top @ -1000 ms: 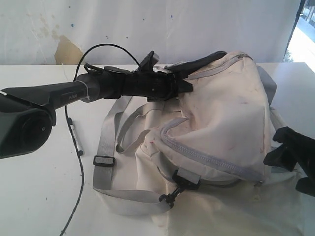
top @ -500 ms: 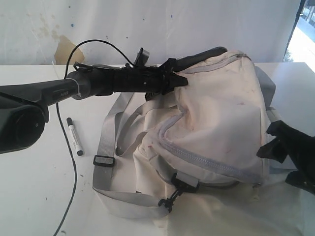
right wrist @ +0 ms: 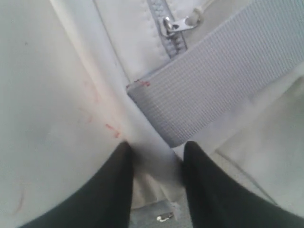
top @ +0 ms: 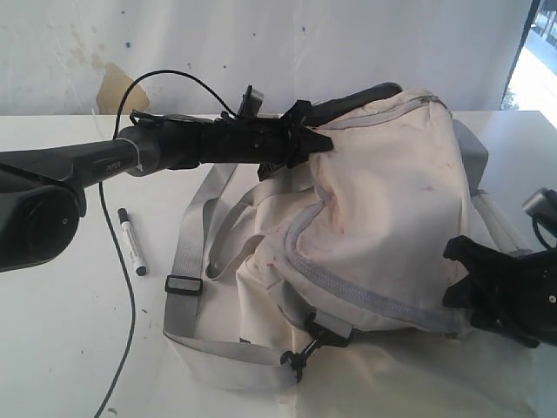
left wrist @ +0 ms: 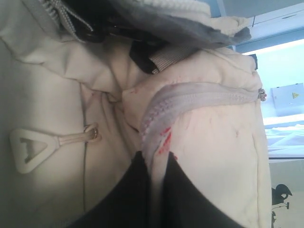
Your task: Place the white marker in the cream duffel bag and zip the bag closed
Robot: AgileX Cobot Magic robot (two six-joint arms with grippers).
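Note:
The cream duffel bag lies on the white table, its top edge raised at the left. My left gripper is shut on that edge. The left wrist view shows its jaws pinching the grey zipper tape of the bag. My right gripper is against the bag's lower right end. In the right wrist view its fingers are closing on a fold of the bag's fabric, below a grey webbing strap and a zipper pull. The white marker lies on the table left of the bag, apart from both grippers.
The bag's grey shoulder strap loops over the table toward the marker, and a black clip sits at its front. A black cable hangs from the left arm beside the marker. A cream pull tab lies on the bag.
The left arm rose a little and its jaws shut on the bag's top edge. The right gripper moved in onto the bag's right end and its jaws narrowed.

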